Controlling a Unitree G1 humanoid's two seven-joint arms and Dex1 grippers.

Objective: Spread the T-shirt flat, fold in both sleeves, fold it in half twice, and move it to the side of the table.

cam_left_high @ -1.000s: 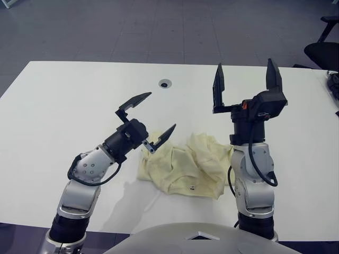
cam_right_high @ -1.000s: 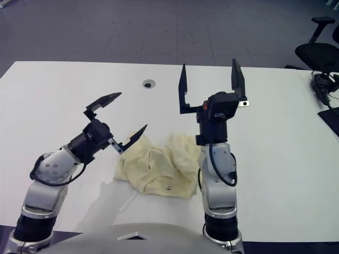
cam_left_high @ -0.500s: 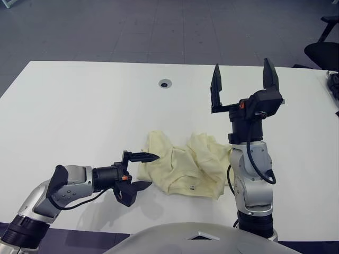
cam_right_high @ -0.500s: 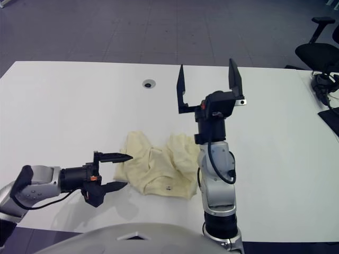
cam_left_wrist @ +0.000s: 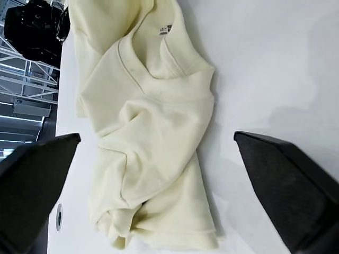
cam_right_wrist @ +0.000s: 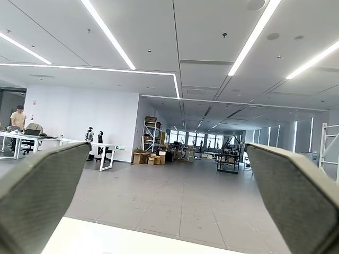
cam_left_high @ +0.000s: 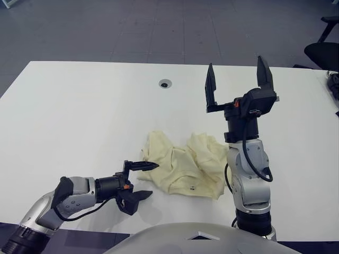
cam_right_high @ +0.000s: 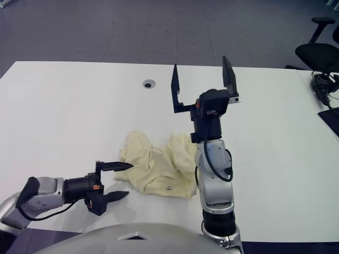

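**Head camera.** My left gripper (cam_left_high: pixel 154 180) is low over the near-left part of the white table (cam_left_high: pixel 79 106). Its fingers are spread wide and hold nothing, with the tips turned right toward the T-shirt (cam_left_high: pixel 183 169). The upper tip overlaps the shirt's left edge; I cannot tell whether it touches.
- T-shirt: pale yellow, a crumpled heap on the near middle of the table, between my two arms.
- My right gripper (cam_left_high: pixel 235 63): raised high, pointing forward and somewhat up, above the right side of the shirt. The fingers are wide apart and empty.
- Round hole (cam_left_high: pixel 166 83) in the tabletop, on the far side of the shirt and well apart from it.
- Black chair (cam_left_high: pixel 323 53) at the far right, beyond the table.

**Left wrist camera.** The bunched shirt lies on the table in the wide gap between my two dark fingers (cam_left_wrist: pixel 37 185). Its collar with a small label faces up.

**Right wrist camera.** Two grey fingers (cam_right_wrist: pixel 42 190) stand far apart with nothing between them. Behind them are long ceiling lights (cam_right_wrist: pixel 106 32), a grey floor (cam_right_wrist: pixel 175 201) and a strip of the white table's edge.
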